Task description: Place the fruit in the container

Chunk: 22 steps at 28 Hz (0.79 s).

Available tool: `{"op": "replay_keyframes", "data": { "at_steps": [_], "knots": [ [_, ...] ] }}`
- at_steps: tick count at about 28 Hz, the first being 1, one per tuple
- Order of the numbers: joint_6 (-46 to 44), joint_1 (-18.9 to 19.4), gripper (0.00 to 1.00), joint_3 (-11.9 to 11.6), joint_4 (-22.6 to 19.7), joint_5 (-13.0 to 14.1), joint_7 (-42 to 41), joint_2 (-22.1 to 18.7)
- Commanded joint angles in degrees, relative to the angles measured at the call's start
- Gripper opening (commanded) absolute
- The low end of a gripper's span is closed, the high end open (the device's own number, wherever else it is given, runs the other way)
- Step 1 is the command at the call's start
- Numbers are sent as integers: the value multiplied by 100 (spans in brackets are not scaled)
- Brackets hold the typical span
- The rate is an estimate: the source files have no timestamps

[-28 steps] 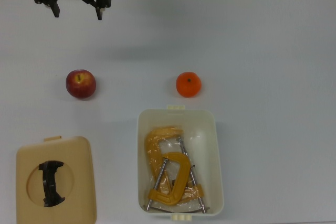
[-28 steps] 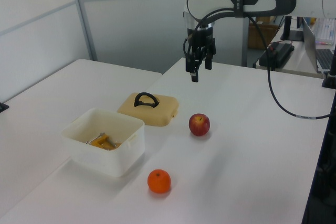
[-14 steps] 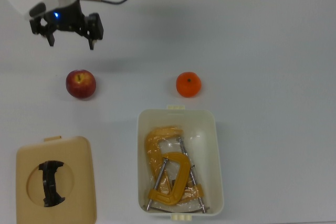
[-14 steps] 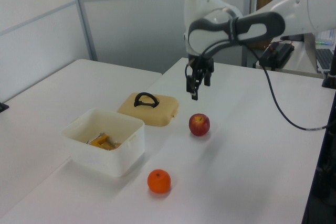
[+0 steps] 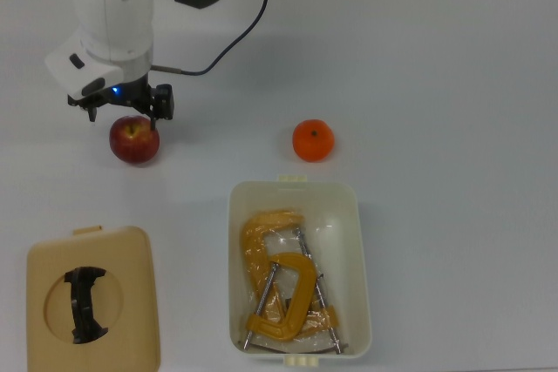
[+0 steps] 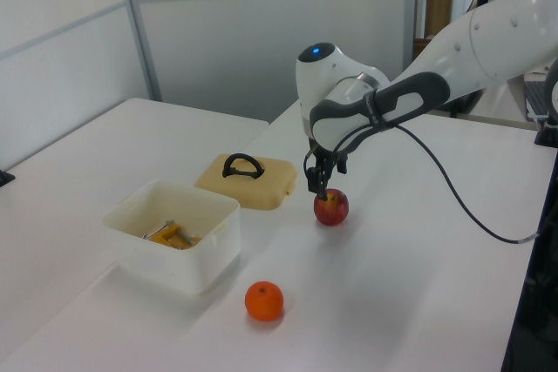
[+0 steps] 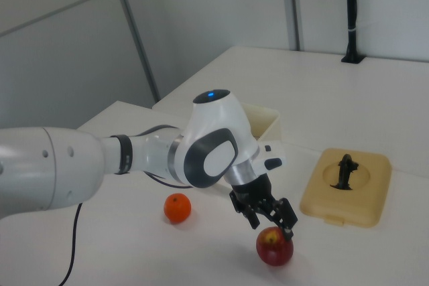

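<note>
Now claw (image 5: 124,118) spread above apple (image 5: 133,140).

Gripper (image 5: 124,116) spread wide, jaws poised directly over the apple (image 5: 133,140), one finger near each flank. Bare table (image 5: 453,84) surrounds the jaws on every side. In the top view, the tangerine (image 5: 313,140) lies well off to the jaws' right and the tan lid (image 5: 91,298) well below them. White tub (image 5: 361,250) beyond the tangerine; clamp (image 5: 288,298) fills its floor.
</note>
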Motion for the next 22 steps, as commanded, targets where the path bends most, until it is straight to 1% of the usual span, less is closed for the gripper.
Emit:
{"op": "replay_keyframes", "data": {
  "at_steps": [1,3,5,10,13,14,15,16,17,18,19,20,22],
  "knots": [
    [339,94,100,-66,-91,-347,380,214],
    [418,112,100,-66,-91,-452,476,311],
    [506,156,100,-66,-126,-619,643,460],
    [638,182,100,-58,-179,-926,1003,592],
    [665,182,99,-49,-197,-945,1057,601],
    [665,182,93,-57,-197,-953,1057,601],
    [665,174,83,-58,-197,-953,1057,601],
    [665,173,48,-49,-188,-953,1057,593],
    [665,173,27,-49,-170,-936,1066,593],
    [656,173,9,-49,-153,-901,1074,593],
    [647,173,0,-49,-144,-866,1092,575],
    [647,173,0,-49,-135,-857,1153,549],
    [639,173,0,-49,-65,-752,1347,409]
  ]
}}
